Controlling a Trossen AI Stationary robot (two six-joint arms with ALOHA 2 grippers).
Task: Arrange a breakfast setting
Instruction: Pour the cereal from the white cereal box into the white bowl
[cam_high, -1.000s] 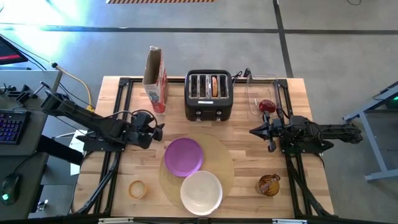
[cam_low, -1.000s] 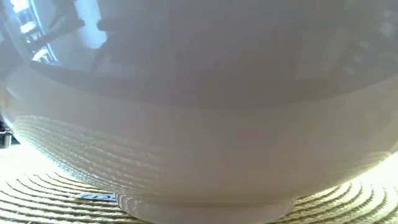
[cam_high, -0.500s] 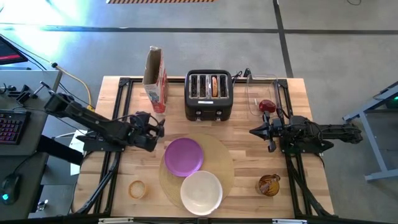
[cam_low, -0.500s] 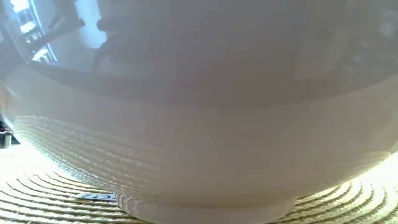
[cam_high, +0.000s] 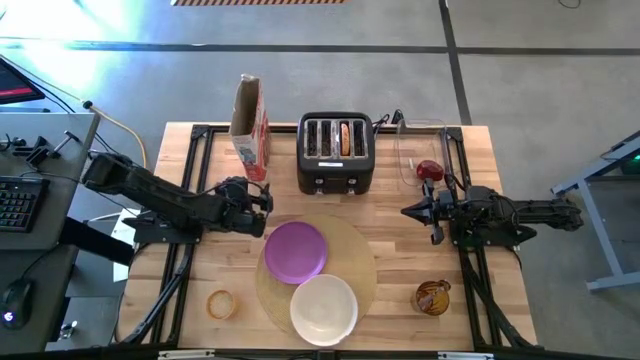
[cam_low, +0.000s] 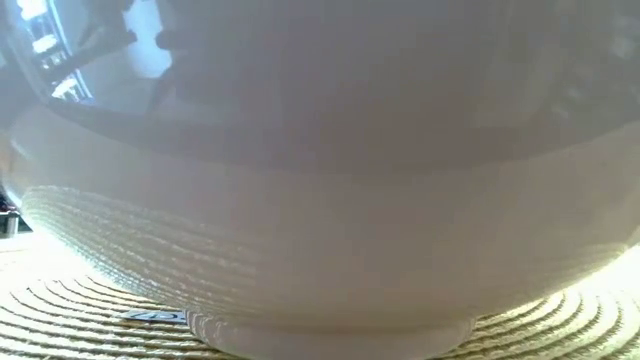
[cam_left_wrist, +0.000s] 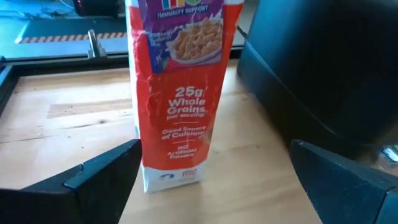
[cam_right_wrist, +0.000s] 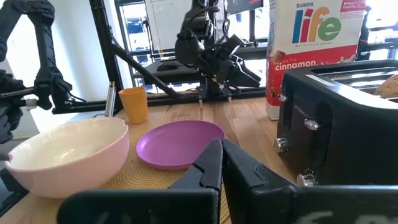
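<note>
A red cereal box (cam_high: 250, 125) stands upright at the table's far left; its narrow side (cam_left_wrist: 183, 93) faces my left gripper (cam_high: 262, 200). That gripper (cam_left_wrist: 217, 180) is open, a short way from the box, its fingers either side of the line to it, touching nothing. A round tan mat (cam_high: 350, 250) carries the purple plate (cam_high: 295, 250) and the white bowl (cam_high: 323, 308), which fills the low view (cam_low: 320, 200). A bagel (cam_high: 345, 138) sits in the toaster (cam_high: 337, 165). My right gripper (cam_high: 410, 211) waits shut at the right.
An amber cup (cam_high: 221, 303) stands near the front left corner. A red fruit (cam_high: 429, 170) lies in a clear container at the far right. A brown glossy object (cam_high: 433, 297) sits at the front right. The black toaster stands right beside the box.
My left gripper has moved toward the table's far edge and a little down, opening wider, and its nose has tipped downward. Plate, bowl and mat have stayed where they were.
</note>
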